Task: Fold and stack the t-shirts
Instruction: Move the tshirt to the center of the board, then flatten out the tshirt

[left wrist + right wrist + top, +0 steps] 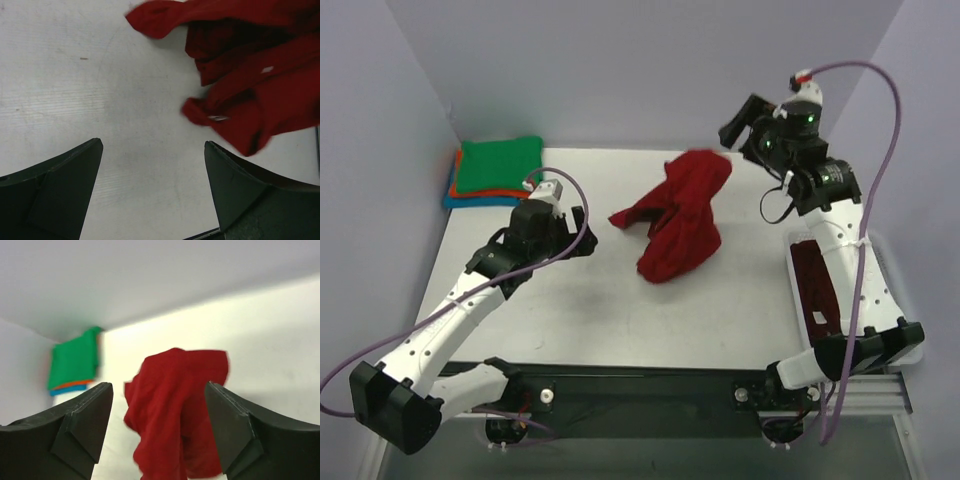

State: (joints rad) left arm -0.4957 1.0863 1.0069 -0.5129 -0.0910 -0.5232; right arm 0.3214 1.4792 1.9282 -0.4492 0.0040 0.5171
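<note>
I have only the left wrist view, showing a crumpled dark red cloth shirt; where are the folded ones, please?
Observer: The folded stack of cloth shirts, green on top, lies at the table's far left corner.
Operator: Thanks; is the right gripper holding anything?
Observer: No, it is open and empty, at the far right.
Operator: Any more shirts?
Observer: Another dark red shirt lies in the white plastic basket at the right edge.
</note>
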